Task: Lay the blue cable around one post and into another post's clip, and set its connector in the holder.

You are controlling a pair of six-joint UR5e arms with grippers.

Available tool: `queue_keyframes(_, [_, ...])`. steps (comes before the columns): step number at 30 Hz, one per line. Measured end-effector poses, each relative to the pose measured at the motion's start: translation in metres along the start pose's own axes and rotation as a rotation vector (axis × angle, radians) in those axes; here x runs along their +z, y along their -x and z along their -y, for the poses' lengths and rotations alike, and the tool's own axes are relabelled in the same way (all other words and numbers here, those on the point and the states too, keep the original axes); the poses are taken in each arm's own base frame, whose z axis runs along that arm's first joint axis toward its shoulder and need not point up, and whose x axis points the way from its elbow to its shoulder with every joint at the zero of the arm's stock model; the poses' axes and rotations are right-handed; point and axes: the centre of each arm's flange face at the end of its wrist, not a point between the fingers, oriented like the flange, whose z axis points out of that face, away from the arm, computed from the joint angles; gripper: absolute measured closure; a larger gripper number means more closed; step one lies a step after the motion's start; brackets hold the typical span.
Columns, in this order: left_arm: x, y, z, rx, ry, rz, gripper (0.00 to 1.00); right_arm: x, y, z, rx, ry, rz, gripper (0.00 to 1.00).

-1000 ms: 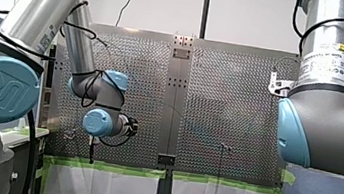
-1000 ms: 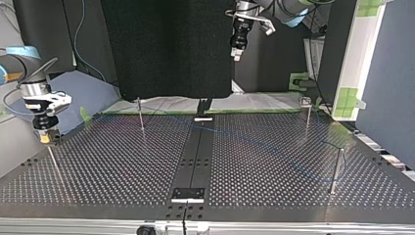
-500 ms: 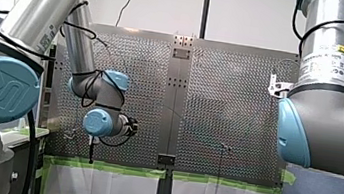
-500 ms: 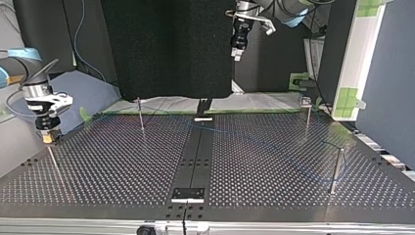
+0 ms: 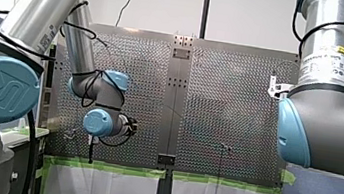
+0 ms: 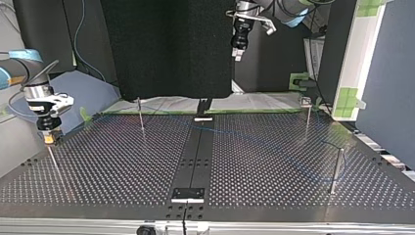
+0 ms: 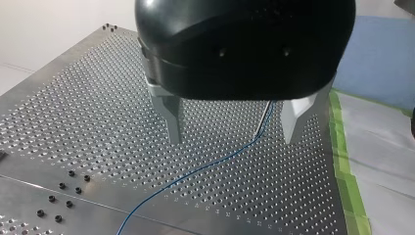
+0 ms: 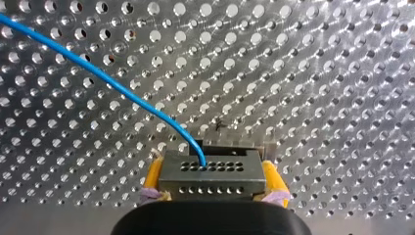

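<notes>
Looks like the seating step: connector (image 8: 209, 169) to go down into its holder. Lower straight and slowly, hold the block level, line up with the dark fitting (image 8: 230, 143) just ahead of it, probably the holder, and release only once seated. Cannot tell whether already touching. Mind the blue cable (image 8: 112, 83) too: avoid tugging, for fear of tilting the block or dragging the run off a post, and leave some slack.

As for the right gripper (image 8: 213, 182): narrow, yellow pads (image 8: 154, 176) clamped on either side of the connector, low over the tabletop (image 8: 318, 73) at the top view's left edge. Cable out of the block's holed face, between the pads, then away across the perforated tabletop ahead of the gripper.

As for the left gripper (image 7: 231, 139): spread wide, holding nothing, raised well above the tabletop. Beneath it, in the left wrist view, another stretch of cable, flat on the tabletop, crossing under the gap between the metal fingers (image 7: 171, 117) and touching neither. Farther along, in the top view, faintly visible near the post (image 6: 335, 169) at the right. Cannot tell whether wrapped around it.
</notes>
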Motion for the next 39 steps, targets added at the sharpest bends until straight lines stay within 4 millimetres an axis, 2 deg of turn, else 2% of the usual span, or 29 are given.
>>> queue_keyframes(12, [0.0004,0.0002,-0.0004,0.0,0.002,0.0,0.0,0.0029,-0.0017,0.0019,0.001,-0.038,-0.026,1.0])
queue_keyframes(39, [-0.0003,-0.0004,-0.0007,0.005,0.003,-0.005,0.0,0.004,0.0022,-0.0039,0.034,-0.011,-0.033,1.0])
